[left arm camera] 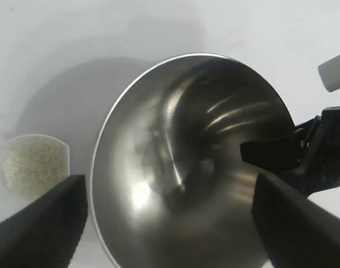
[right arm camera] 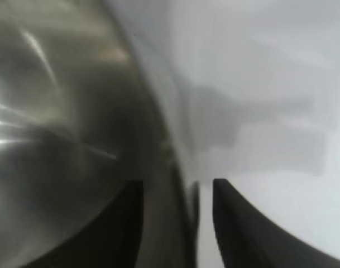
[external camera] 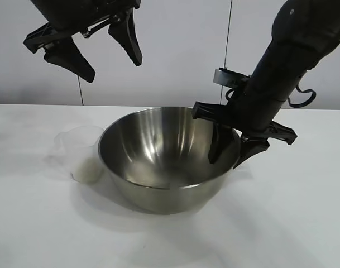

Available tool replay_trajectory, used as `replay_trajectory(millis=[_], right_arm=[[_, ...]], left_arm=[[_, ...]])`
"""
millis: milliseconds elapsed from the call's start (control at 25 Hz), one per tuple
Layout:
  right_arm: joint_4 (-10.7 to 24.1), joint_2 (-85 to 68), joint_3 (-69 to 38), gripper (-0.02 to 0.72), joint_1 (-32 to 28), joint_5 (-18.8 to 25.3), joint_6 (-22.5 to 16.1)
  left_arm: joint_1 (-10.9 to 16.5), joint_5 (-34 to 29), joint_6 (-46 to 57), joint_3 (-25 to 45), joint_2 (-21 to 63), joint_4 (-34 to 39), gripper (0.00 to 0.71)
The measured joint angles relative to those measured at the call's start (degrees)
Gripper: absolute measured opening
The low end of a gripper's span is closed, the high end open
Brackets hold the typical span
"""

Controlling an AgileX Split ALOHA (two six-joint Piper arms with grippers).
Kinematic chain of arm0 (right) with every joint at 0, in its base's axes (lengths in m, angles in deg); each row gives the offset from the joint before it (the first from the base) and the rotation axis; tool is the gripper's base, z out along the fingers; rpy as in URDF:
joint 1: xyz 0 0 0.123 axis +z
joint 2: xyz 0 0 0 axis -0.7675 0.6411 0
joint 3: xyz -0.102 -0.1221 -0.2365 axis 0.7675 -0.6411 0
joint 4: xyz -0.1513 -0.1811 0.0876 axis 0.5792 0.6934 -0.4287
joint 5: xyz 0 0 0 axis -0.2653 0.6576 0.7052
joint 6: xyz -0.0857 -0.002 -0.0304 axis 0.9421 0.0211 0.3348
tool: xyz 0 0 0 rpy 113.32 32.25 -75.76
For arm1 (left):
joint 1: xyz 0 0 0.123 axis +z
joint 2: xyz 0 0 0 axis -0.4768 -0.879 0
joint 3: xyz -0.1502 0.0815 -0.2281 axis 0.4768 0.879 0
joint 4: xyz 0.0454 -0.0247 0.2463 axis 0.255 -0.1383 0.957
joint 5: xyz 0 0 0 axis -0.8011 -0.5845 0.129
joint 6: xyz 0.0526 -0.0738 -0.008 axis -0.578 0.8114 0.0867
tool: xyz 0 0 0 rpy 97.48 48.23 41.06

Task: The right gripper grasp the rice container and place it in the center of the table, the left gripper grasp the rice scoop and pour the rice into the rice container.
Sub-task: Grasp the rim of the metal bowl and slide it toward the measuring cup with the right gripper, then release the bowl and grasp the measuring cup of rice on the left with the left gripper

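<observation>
The rice container [external camera: 158, 151], a wide shiny steel bowl, sits on the white table [external camera: 281, 223] near its middle. My right gripper [external camera: 228, 162] straddles the bowl's right rim, one finger inside and one outside. In the right wrist view [right arm camera: 178, 223] a strip of table shows between the bowl wall [right arm camera: 58, 139] and the outer finger, so the jaws are open. The rice scoop [external camera: 80, 151], a frosted cup holding rice [external camera: 87, 170], stands against the bowl's left side. My left gripper [external camera: 115, 70] hangs open and empty high above them. Its wrist view shows bowl [left arm camera: 186, 156] and rice [left arm camera: 33, 167].
The right arm [external camera: 292, 61] slants down from the upper right over the table's right side. A light wall with vertical seams stands behind the table. Bare white tabletop lies in front of the bowl and at both sides.
</observation>
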Motion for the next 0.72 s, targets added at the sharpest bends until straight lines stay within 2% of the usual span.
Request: replay_trajectory(millis=[160,320,400,520,600,720], right_arm=[[0.8,0.0,2.3,0.391,-0.6,4.8,-0.3],[6.2,-0.5,8.2,0.391,-2.7,11.8,-0.9],[9.5,-1.4,12.3,0.391,-4.3,16.4,-1.4],[12.7,-2.7,19.7,0.391,-7.7,24.3,-1.4],[13.0,-3.7,24.3,0.391,-10.2,26.9,-1.5],[12.0,-5.8,28.3,0.391,-12.4,27.7,-1.7]], left_arm=[[0.0,0.0,0.0,0.0,0.0,0.0,0.587],[0.0,0.2,0.0,0.0,0.0,0.0,0.587],[0.0,0.5,0.0,0.0,0.0,0.0,0.587],[0.0,0.9,0.0,0.0,0.0,0.0,0.587],[0.0,0.9,0.0,0.0,0.0,0.0,0.587],[0.0,0.9,0.0,0.0,0.0,0.0,0.587]])
